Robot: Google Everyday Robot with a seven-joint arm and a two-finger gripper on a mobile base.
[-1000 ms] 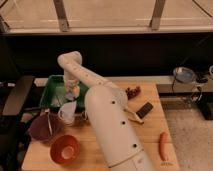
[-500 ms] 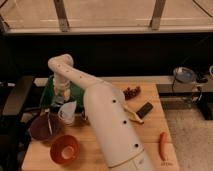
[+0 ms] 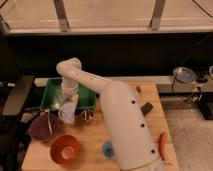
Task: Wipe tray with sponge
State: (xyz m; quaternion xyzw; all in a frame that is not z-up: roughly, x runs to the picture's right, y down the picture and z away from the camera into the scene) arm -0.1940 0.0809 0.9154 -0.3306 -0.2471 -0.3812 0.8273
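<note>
The gripper (image 3: 68, 102) is hanging over the tray (image 3: 54, 89) at ten o'clock on the table; I cannot tell how its jaws stand. The sponge is probably hidden beneath it, so wiping is seemingly underway, not finished.

A white cup (image 3: 66, 114) is standing left of centre on the wooden table (image 3: 90, 142), just under the gripper (image 3: 69, 101). A dark maroon bowl (image 3: 44, 126) is sitting at lower left, with an orange bowl (image 3: 65, 149) lying below it. A small blue cup (image 3: 107, 148) is resting at bottom centre. A black rectangular object (image 3: 146, 108) and a red-orange elongated item (image 3: 161, 145) are lying at right. A metal bowl (image 3: 183, 75) is sitting off the table, at far right.
</note>
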